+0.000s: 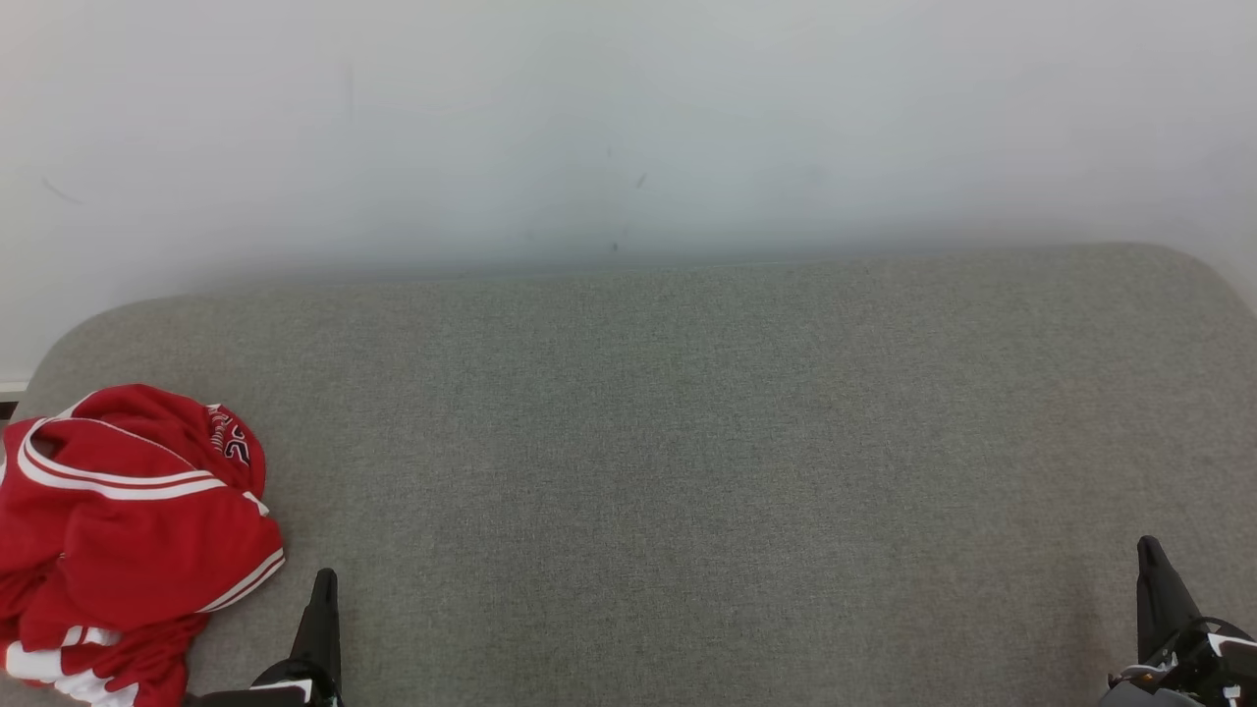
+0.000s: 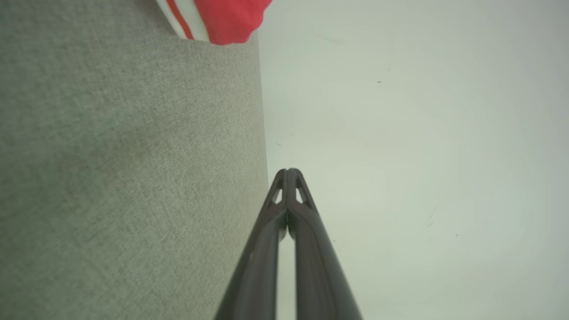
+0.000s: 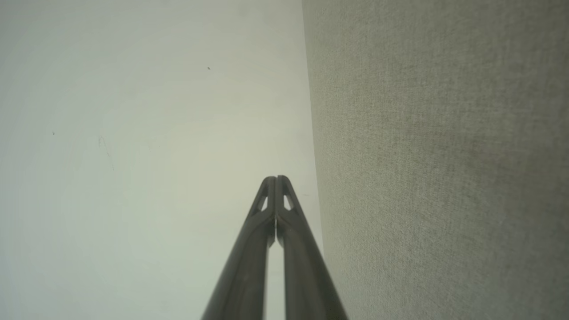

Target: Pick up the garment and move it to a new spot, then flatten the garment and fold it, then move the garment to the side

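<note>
A crumpled red garment (image 1: 128, 530) with white stripe trim lies on a grey fabric cushion (image 1: 687, 442). It sits just beside the left gripper (image 1: 323, 577), on that gripper's outer side, with a narrow strip of cushion between them. The heap is longer than it is wide. Its long axis runs roughly the same way the left gripper's fingers point, from the near edge of the cushion toward the pale wall (image 1: 628, 118) beyond. A striped opening faces up at the far end of the heap; whether it is a neck or an armhole cannot be told. Dark lettering shows on a fold next to it.

The left gripper's two dark fingers are pressed together at the tips, with nothing between them. In the left wrist view, a red and white corner of the garment (image 2: 222, 18) shows well ahead of the clenched fingertips (image 2: 289, 171) and off to one side.

The right gripper (image 1: 1146, 545) is well apart from the garment, across the bare cushion. Its fingers (image 3: 276, 178) are likewise clenched tip to tip on nothing, pointing toward the wall.
</note>
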